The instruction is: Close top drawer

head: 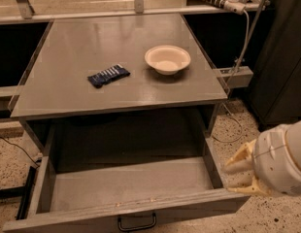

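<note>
Hovering by the right front corner of the open top drawer (126, 186): gripper (228, 178), fingers (240, 160) spread.

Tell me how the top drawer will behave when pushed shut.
The top drawer looks like rigid wood, so it should not flex. Its tray looks empty, so it will probably slide easily. The gripper sits by its front right corner, away from the central handle; an off-centre push may skew it.
</note>
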